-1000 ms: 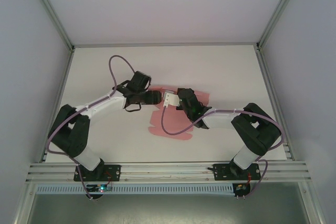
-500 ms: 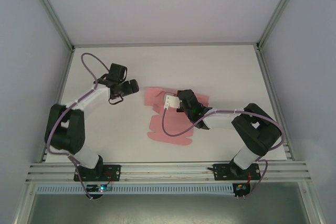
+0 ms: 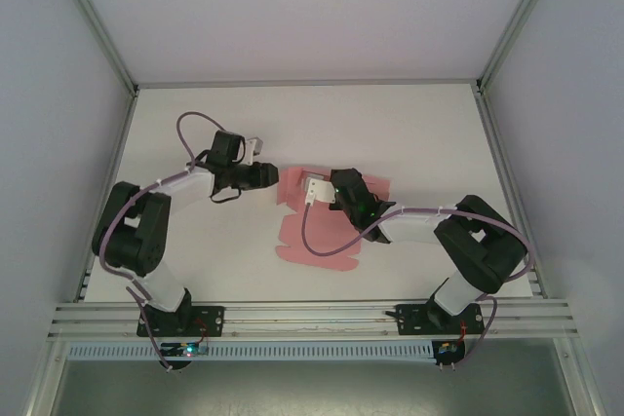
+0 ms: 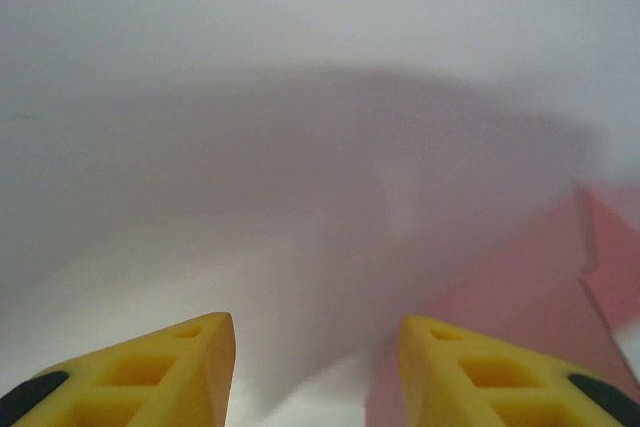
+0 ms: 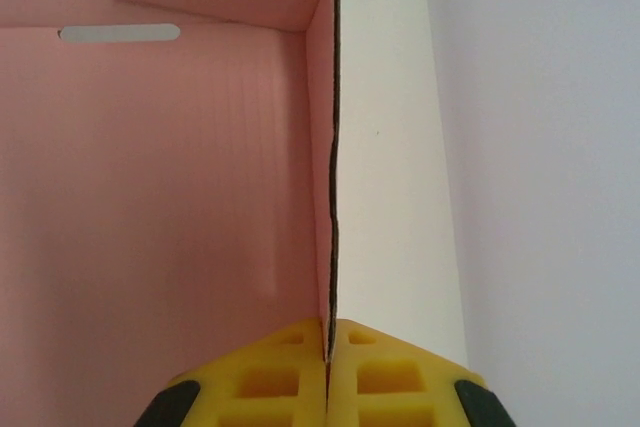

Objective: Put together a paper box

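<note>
Step in hand, as judged: standing up one side wall of the paper box [image 3: 314, 239] while the other arm comes in to assist.

- **Location:** the sheet lies mid-table [image 3: 409, 133], between the two arms and mostly flat.
- **Right gripper [image 5: 328, 332]:** it should hold its pinch and hinge the card along the crease, not drag the whole sheet. Thin card will likely buckle under a twist.
- **Left gripper [image 4: 315, 319]:** it needs to pin the flat panel or take the adjoining flap at the sheet's left edge. It should come in low and straddle the card edge without shoving it sideways.
- **Risk:** nothing else visibly pins the sheet, so it may slide on the smooth table.

Fingers:
- **Right:** closed tight on the edge of the upright side wall [image 5: 318, 177], with the card sandwiched between the yellow fingers [image 5: 380, 377].
- **Left:** part open and holding nothing, just beside the sheet's far-left corner. In the left wrist view the pink card lies off its right finger.

Box look:
- **Material:** plain pink thin card, faintly ribbed on the inner face.
- **Shape:** mostly an open die-cut sheet, with rounded flaps [image 3: 292, 250] at the near edge.
- **Progress:** one corner is formed, where the pinched side wall meets a second raised wall at the far end.
- **Detail:** a small slot [image 5: 120, 33] is cut in the panel near that corner and shows pale through it.
</note>
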Robot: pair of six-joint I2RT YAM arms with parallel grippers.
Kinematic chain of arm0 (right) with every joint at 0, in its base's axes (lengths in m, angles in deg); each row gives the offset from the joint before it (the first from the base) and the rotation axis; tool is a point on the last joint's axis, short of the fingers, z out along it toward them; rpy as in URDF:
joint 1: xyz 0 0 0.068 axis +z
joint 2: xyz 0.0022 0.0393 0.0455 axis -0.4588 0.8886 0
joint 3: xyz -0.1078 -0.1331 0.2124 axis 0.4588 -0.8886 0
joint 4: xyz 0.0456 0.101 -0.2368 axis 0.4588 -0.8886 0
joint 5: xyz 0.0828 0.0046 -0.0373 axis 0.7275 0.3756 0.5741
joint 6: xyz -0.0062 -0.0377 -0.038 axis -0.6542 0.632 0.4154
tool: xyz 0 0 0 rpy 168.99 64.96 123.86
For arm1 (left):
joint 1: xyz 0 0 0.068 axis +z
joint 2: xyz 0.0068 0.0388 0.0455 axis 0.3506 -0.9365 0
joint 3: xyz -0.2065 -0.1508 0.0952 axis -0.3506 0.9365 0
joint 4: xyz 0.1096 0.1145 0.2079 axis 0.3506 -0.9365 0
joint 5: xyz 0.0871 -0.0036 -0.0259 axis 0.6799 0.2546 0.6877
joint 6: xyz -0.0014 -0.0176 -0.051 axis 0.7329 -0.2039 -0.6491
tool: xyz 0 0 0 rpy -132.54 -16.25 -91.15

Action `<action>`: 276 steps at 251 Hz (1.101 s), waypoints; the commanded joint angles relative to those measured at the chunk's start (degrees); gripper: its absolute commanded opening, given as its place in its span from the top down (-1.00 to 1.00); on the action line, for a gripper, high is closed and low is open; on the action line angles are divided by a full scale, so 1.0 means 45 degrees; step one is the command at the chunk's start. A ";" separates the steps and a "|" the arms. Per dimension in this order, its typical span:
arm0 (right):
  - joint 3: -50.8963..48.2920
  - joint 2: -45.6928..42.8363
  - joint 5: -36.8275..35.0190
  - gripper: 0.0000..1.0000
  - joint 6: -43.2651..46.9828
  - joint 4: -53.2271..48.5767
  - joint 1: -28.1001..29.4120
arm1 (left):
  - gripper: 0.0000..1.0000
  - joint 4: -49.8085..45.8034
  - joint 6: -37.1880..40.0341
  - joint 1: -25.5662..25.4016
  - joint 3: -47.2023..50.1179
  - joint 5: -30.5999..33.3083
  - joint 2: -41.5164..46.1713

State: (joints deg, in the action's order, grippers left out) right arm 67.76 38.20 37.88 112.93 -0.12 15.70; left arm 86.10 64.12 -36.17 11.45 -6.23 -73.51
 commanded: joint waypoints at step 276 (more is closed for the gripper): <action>-0.1046 -0.0194 -0.1024 1.00 -0.1312 -0.1624 0.1978 | 0.16 0.4652 0.1979 -0.2690 0.2729 0.0962 0.0125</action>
State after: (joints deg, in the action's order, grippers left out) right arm 64.26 34.79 29.84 109.63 1.15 21.47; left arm 105.34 72.76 -47.55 20.61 -9.07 -72.72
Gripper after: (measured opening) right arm 0.048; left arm 0.417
